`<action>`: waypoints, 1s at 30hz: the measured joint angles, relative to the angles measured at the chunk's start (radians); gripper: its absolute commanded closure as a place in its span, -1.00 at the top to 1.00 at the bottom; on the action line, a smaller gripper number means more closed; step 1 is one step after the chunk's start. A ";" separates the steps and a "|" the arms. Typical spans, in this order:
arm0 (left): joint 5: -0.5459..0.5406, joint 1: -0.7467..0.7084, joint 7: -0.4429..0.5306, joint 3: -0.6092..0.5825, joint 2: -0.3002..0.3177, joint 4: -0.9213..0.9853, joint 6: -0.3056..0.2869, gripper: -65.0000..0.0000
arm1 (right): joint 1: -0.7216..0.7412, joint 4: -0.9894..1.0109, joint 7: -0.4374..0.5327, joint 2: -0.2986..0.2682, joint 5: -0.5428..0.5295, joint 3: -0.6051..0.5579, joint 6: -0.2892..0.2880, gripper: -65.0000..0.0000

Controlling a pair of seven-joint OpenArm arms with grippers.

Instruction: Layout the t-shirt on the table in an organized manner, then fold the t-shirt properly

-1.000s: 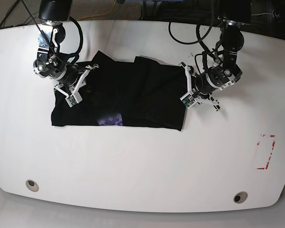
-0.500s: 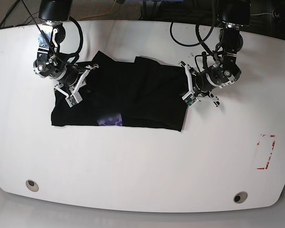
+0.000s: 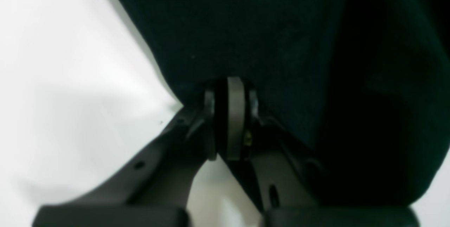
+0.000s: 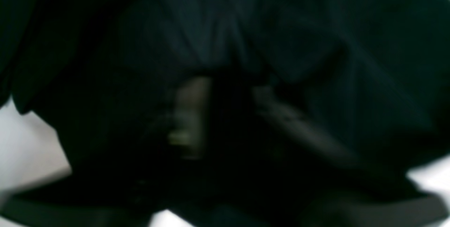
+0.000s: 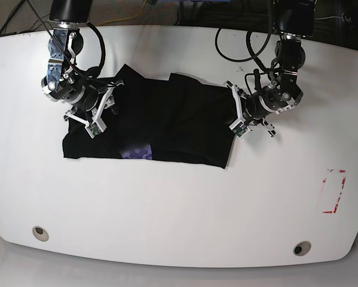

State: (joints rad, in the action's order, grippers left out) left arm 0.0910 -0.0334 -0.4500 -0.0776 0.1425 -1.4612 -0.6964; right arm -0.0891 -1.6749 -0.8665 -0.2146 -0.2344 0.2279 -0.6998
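The black t-shirt (image 5: 173, 119) lies spread across the middle of the white table (image 5: 179, 209), its purple neck patch (image 5: 137, 152) showing at the near edge. My left gripper (image 5: 233, 113) sits at the shirt's right edge. In the left wrist view that gripper (image 3: 228, 90) is shut, with the hem of the t-shirt (image 3: 263, 26) pinched at its tips. My right gripper (image 5: 104, 107) is above the shirt's left part. The right wrist view is blurred, but there the gripper (image 4: 228, 107) has its jaws apart amid folds of the t-shirt (image 4: 316, 44).
A red rectangular outline (image 5: 334, 191) marks the table at the right. Two round metal inserts (image 5: 40, 232) (image 5: 302, 247) sit near the front edge. Cables hang behind both arms at the table's far edge.
The right gripper has opened and let go of the cloth, and its arm has shifted slightly. The left gripper has moved down a little, still shut.
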 measured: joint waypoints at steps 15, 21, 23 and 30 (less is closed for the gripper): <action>-0.002 -0.003 0.004 0.000 0.000 0.001 0.000 -0.92 | 0.172 -0.091 -0.163 0.112 0.000 0.373 0.011 0.81; -0.002 -0.002 0.003 0.000 0.000 0.001 0.000 -0.92 | 0.224 0.035 -0.192 0.108 -0.005 0.510 0.007 0.81; -0.002 -0.002 0.003 0.000 0.000 0.001 0.000 -0.92 | 0.225 0.074 -0.193 0.099 -0.007 0.525 0.008 0.81; -0.002 -0.002 0.003 0.000 0.000 0.001 0.001 -0.92 | 0.216 0.314 -0.193 0.014 -0.226 0.554 0.004 0.80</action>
State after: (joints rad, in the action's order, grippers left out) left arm 0.0891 -0.0357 -0.4469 -0.0772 0.1425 -1.4601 -0.6956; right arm 0.1268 -1.3613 -1.0595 -0.2005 -0.4606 0.7815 -0.6956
